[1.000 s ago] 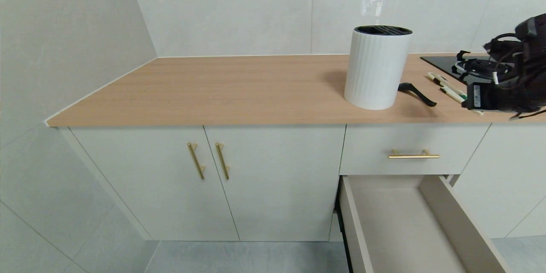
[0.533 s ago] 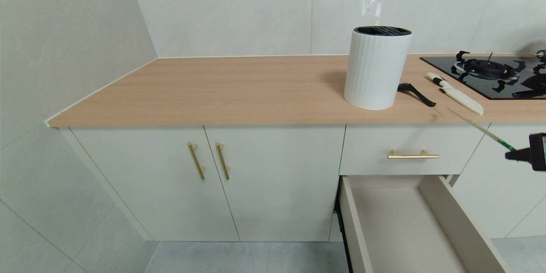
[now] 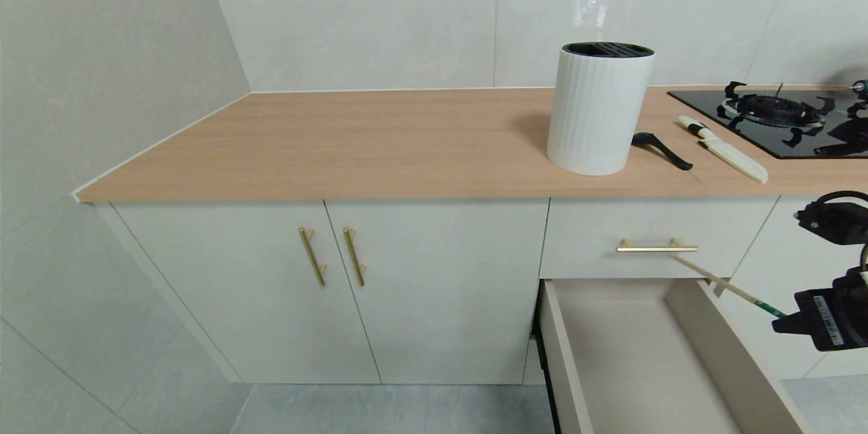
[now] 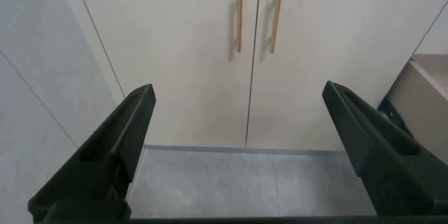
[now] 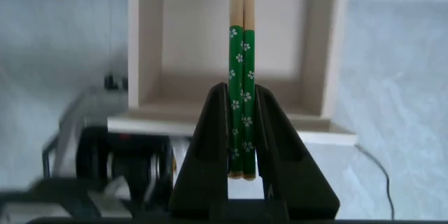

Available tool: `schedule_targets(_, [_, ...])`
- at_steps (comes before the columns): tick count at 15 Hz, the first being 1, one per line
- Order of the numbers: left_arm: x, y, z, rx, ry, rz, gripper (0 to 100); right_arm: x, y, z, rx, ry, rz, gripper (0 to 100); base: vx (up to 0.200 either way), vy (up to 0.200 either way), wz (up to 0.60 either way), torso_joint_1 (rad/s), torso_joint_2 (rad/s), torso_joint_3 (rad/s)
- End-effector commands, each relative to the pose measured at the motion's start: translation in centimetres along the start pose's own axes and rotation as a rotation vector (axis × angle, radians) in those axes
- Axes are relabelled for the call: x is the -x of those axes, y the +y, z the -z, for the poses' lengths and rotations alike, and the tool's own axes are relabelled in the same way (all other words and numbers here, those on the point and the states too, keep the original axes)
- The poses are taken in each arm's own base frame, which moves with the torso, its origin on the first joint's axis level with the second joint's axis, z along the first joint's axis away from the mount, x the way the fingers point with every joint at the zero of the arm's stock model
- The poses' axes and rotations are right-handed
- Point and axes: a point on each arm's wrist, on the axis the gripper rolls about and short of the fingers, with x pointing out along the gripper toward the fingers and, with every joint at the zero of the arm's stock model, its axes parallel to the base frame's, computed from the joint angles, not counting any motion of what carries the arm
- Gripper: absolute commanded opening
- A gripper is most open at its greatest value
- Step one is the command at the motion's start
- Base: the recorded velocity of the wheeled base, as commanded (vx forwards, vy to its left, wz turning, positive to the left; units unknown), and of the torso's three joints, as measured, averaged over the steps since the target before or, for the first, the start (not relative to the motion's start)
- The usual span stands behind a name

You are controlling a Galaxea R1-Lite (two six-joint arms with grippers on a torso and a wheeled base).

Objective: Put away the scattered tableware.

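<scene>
Head view | right end effector (image 3: 781,317) clamps chopsticks (image 3: 725,285) above drawer (image 3: 712,336) | left end effector (image 4: 238,92) spread

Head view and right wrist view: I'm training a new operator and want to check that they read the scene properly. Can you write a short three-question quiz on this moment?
1. True or false: the right end effector is shut on a pair of chopsticks with green flowered ends.
2. What lies on the countertop next to the gas hob? A) a knife B) a plate C) a cup
3. Fill in: the lower drawer, under the one with the brass handle, stands ____.
Key: 1 true; 2 A; 3 open.
</scene>
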Motion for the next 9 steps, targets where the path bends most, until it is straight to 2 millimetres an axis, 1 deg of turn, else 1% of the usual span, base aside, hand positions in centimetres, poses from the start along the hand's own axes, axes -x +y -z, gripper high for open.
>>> schedule_targets(1, [0.0,0.0,0.0,0.000,0.002,0.000,100,-5.0,1.3,0.0,0.042,0.123,-0.026,0,0.000,0.000,0.00,0.000,0.00,0.000])
schedule_targets(2, [0.0,0.0,0.0,0.000,0.002,0.000,100,-6.0,1.3,0.2,0.042,0.132,-0.024,0,0.000,0.000,0.00,0.000,0.00,0.000])
schedule_targets(4, [0.0,0.0,0.0,0.000,0.002,0.000,100,-7.4,1.5,0.4,0.048,0.141,-0.026,0,0.000,0.000,0.00,0.000,0.00,0.000])
schedule_targets(6, [0.0,0.0,0.0,0.000,0.002,0.000,100,-8.3,2.3,0.6,0.071,0.173,-0.038,0,0.000,0.000,0.00,0.000,0.00,0.000])
schedule_targets(9, [0.0,0.0,0.0,0.000,0.002,0.000,100,-9.9,3.0,0.5,0.048,0.151,-0.047,0,0.000,0.000,0.00,0.000,0.00,0.000])
